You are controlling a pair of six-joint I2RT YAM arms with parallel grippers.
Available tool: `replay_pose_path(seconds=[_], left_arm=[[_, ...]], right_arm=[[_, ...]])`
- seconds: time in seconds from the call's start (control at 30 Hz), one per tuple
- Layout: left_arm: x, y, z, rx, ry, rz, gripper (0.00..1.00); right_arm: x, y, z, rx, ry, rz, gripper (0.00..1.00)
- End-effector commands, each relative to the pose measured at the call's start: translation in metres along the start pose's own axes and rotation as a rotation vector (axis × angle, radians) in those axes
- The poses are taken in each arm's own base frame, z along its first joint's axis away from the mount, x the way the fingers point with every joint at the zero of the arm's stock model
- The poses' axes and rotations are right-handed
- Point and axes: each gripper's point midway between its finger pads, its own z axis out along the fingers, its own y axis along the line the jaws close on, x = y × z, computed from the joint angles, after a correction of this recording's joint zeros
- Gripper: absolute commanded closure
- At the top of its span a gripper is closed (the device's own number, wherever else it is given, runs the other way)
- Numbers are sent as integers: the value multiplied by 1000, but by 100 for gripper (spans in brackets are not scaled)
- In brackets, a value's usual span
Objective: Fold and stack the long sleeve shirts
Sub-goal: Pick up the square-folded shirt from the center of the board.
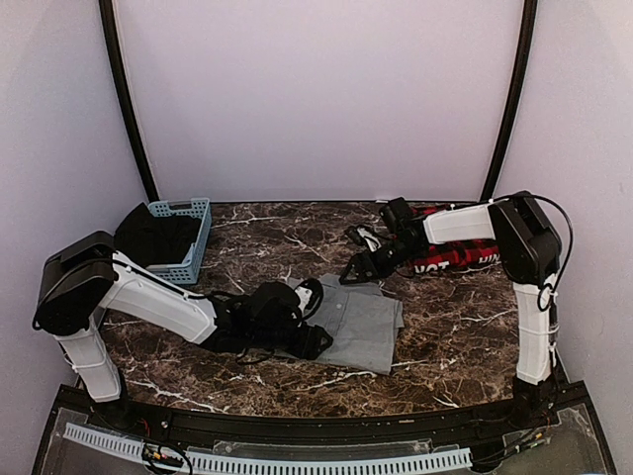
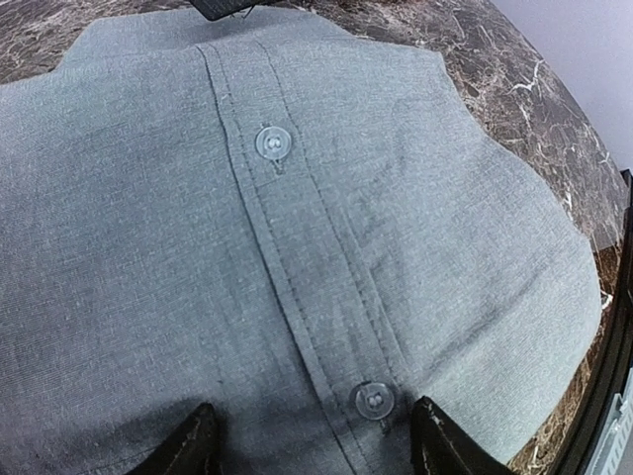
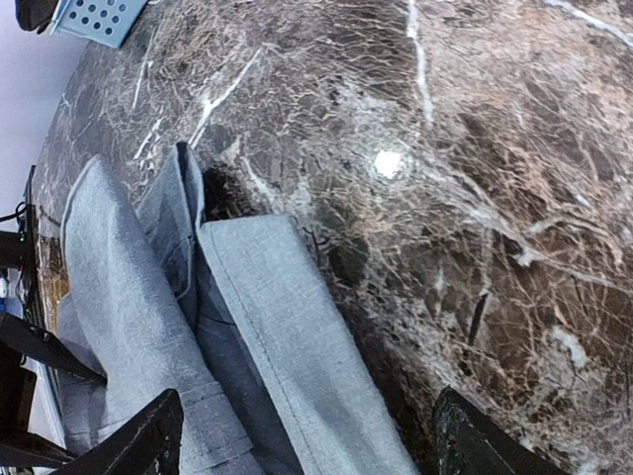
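Since the grey shirt (image 1: pixel 361 322) looks soft and light, pinch its edges; left gripper (image 2: pixel 312 440) at 8 o'clock and right gripper (image 3: pixel 307 440) at 12 o'clock gape empty.

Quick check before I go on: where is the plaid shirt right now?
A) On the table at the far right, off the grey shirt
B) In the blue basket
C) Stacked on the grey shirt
A: the plaid shirt lies on the table at the far right, while the grey shirt sits mid-table with no shirt on it.
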Motion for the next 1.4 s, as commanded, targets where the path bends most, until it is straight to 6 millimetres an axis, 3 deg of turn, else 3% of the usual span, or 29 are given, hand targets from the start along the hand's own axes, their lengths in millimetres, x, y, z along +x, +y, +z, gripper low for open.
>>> replay_pose_path(seconds=[0.0,0.4,0.77,0.97,1.2,1.37], left_arm=[[3,7,2,-61,14,37,35],[10,26,-7,-164,68,188,35],[17,26,-19,-137,100,386,35],[11,18,-25,-92,55,450,35],[8,19,-20,-106,53,466,35],[5,19,-20,-114,38,453,35]], right_arm=[[16,8,6,-91,77,25,17],[55,18,-3,-125,191,3,24],[91,39,-10,-178,202,92,35],[99,42,-2,-206,208,113,36],[100,75,16,-314,233,108,40],[106,86,19,-375,229,121,51]])
